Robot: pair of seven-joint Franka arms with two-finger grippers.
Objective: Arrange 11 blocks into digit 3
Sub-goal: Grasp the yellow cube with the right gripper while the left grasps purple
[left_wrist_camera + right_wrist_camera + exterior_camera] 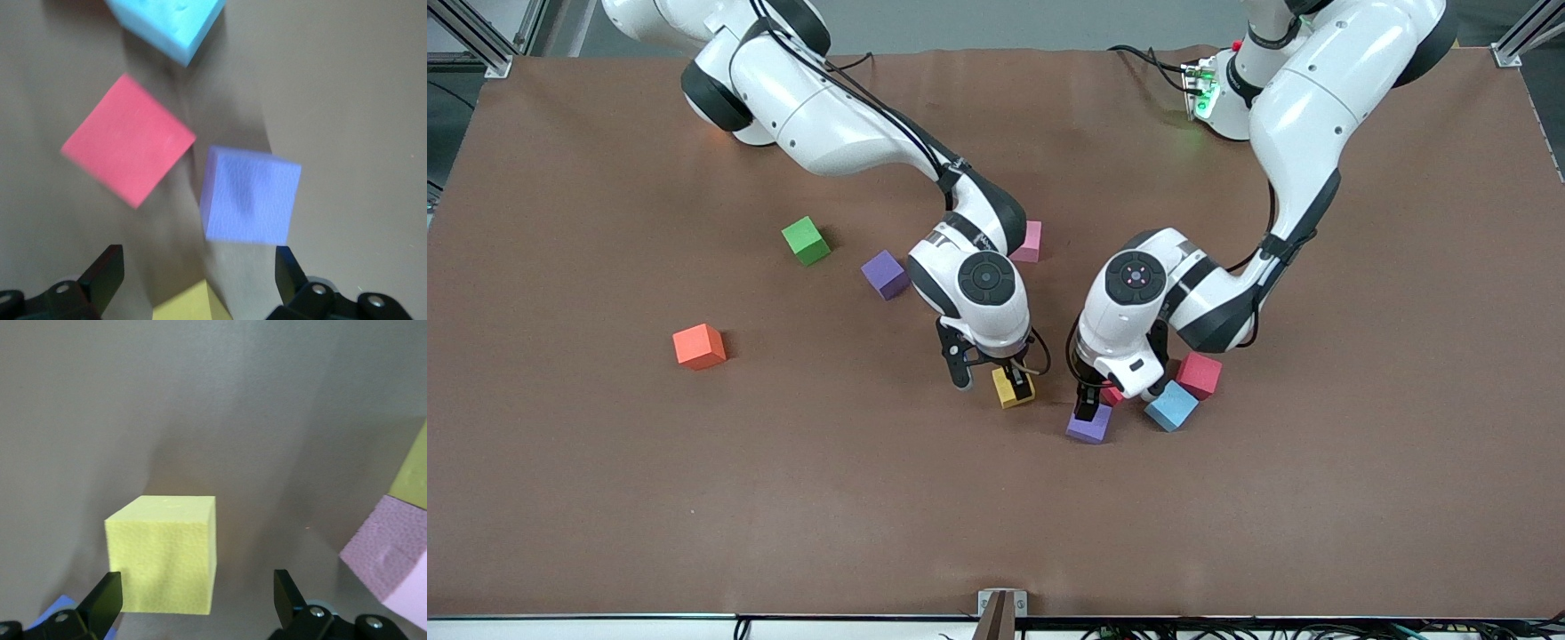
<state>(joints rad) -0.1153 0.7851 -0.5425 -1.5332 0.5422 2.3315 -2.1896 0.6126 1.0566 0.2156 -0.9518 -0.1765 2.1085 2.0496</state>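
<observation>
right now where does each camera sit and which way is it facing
Front view: high across the table, facing both arm bases; shows both white arms, the right gripper low over a yellow foam cube, the left gripper low over a purple foam cube.
Left wrist view: on the left wrist, looking down past its open black fingertips at that purple cube, a red foam cube and a light blue foam cube.
Right wrist view: on the right wrist, looking down past its open fingertips at the yellow cube.
Shared: both wrist views show yellow foam.

Scattered foam cubes (1089, 423), unarranged, some clustered mid-table, others apart
</observation>
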